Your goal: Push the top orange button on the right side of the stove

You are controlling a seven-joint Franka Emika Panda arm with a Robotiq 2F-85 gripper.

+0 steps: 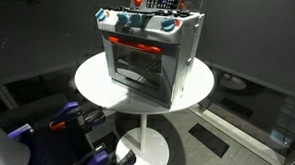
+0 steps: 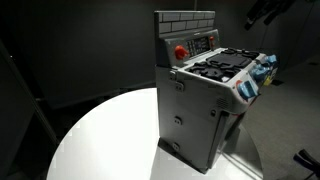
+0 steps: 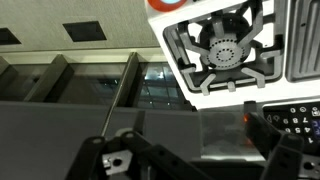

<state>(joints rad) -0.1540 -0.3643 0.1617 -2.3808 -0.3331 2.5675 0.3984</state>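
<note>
- The stove (image 1: 149,55) is a small grey toy oven. It stands upright near the middle of a round white surface (image 1: 92,82) on a single pedestal.
- An orange-red door handle (image 1: 134,42) runs across its front above the glass door. Blue-and-white knobs (image 1: 170,25) sit along the front edge of its top.
- In an exterior view the stove (image 2: 195,110) is seen from its side, toward the far edge of the surface (image 2: 100,135). A brick-patterned back panel (image 2: 185,20) rises behind the black burners (image 2: 222,66).
- On that panel a round red button (image 2: 181,51) sits just beside a dark control panel (image 2: 204,43). Any smaller buttons on it are too small to make out.
- A dark part of the arm (image 2: 266,12) shows at the upper edge, above the knob end of the stove and apart from it.
- The wrist view looks down on a burner grate (image 3: 225,45), with the dark control panel (image 3: 295,115) below it in the picture.
- The pincer (image 3: 200,160) enters at the bottom of the wrist view with its two fingers (image 3: 118,160) spread wide. It grips nothing, and it does not touch the stove.
</note>
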